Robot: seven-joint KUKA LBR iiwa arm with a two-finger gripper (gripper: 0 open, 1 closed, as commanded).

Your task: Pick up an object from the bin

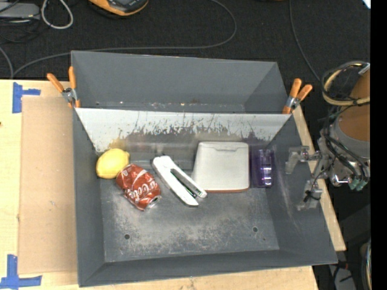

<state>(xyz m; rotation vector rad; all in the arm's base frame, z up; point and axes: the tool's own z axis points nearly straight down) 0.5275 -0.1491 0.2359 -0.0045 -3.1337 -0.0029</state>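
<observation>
Five things lie across the bin (pixel 181 246); nearest the claw (pixel 307 183), at the 3 o'clock wall, is a purple clear block (pixel 262 168). Whether the claw is spread, I cannot tell. Best centre above the block, then descend straight.

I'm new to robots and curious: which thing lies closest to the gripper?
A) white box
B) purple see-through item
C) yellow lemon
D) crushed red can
B: the purple see-through item sits at the right end of the row, nearest the gripper.
</observation>
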